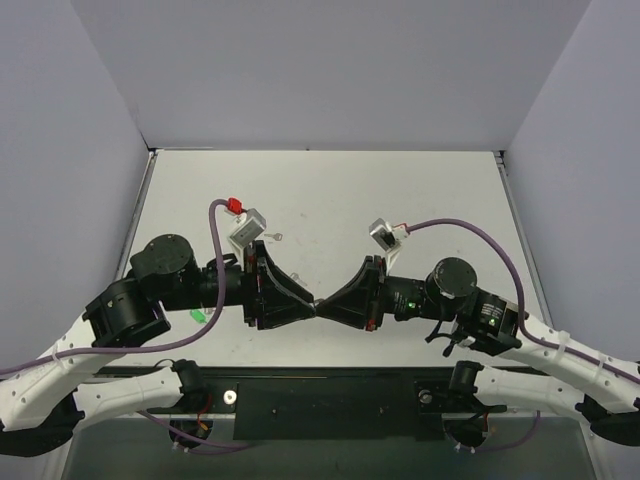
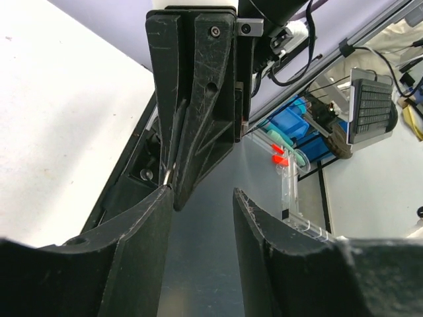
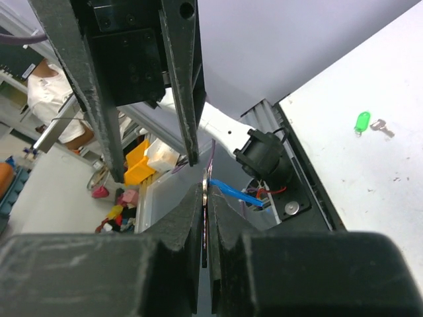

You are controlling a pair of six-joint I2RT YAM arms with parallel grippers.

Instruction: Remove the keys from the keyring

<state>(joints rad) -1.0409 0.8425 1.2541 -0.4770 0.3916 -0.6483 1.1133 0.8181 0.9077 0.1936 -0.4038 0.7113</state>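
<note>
My right gripper is shut on a thin silver metal piece seen edge-on. The blue thing to the right of the jaws in the right wrist view is in the background. I cannot tell whether the pinched metal is the ring or the key. My left gripper is open and empty. It faces the right gripper tip to tip above the table's near edge. The right gripper's tip sits against the left gripper's left finger, not between the jaws. The left gripper's fingers hang above in the right wrist view.
A green tag with a small silver key beside it lies on the table, under the left arm in the top view. A tiny pale object lies on the table further back. Both arms' cables arch over the table.
</note>
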